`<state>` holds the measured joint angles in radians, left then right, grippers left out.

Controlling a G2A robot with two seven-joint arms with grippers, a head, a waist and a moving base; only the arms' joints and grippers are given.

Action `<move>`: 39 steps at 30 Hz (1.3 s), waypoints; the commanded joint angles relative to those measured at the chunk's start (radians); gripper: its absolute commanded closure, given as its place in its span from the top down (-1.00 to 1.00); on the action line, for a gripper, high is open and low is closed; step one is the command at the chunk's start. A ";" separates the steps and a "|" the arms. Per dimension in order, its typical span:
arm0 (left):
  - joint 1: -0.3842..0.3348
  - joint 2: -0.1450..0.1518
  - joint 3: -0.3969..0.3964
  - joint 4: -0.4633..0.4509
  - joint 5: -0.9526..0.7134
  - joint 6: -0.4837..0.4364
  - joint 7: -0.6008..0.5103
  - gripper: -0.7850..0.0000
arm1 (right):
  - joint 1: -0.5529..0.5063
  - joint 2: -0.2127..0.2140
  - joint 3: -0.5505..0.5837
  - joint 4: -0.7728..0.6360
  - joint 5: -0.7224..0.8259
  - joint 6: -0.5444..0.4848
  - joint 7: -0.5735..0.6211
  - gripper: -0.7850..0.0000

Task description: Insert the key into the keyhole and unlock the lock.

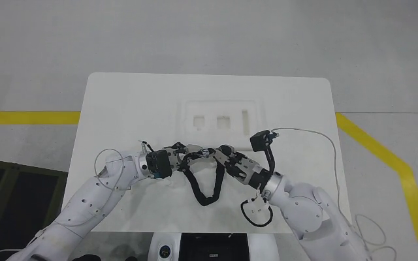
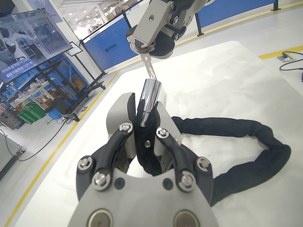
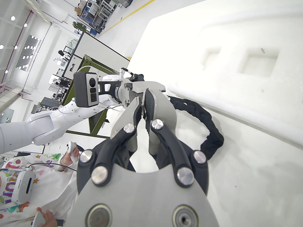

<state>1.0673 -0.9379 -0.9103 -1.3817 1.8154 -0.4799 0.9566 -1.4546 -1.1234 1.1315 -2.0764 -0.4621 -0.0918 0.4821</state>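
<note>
Clamps lock cylinder [image 2: 150, 98] in left tool [image 2: 144, 109], pinches key [image 2: 149, 68] in right tool [image 2: 151, 45]; shows blade inside keyhole [image 2: 153, 80] from left wrist, black cable [image 1: 209, 189] looped on desk [image 1: 130, 104] from top.

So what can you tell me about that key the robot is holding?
The key is silvery metal, with a cross-hatched head and a narrow ridged blade. The right gripper pinches its head above the table. The blade slants down to the end of the lock's shiny cylinder, which the left gripper grips; how deep it goes, I cannot tell.
</note>
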 commanded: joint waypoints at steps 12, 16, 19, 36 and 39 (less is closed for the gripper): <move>0.000 0.000 0.000 0.000 0.000 0.000 0.000 -1.00 | -0.018 0.000 -0.012 0.003 -0.003 -0.019 0.018 -1.00; 0.000 0.000 0.000 0.000 0.000 0.000 0.000 -1.00 | -0.015 -0.002 -0.019 0.009 -0.002 -0.021 0.020 -1.00; 0.000 0.000 0.000 0.000 0.000 0.000 0.000 -1.00 | -0.016 -0.002 -0.027 0.006 -0.011 -0.020 0.023 -1.00; 0.000 0.000 0.000 0.000 0.000 0.000 0.000 -1.00 | -0.018 -0.005 -0.047 -0.001 -0.049 -0.001 0.029 -1.00; 0.000 0.000 0.000 0.000 0.000 0.000 0.000 -1.00 | -0.021 -0.006 -0.052 -0.006 -0.063 0.010 0.029 -1.00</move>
<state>1.0673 -0.9379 -0.9103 -1.3817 1.8154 -0.4799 0.9566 -1.4744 -1.1291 1.0815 -2.0813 -0.5217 -0.0843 0.5105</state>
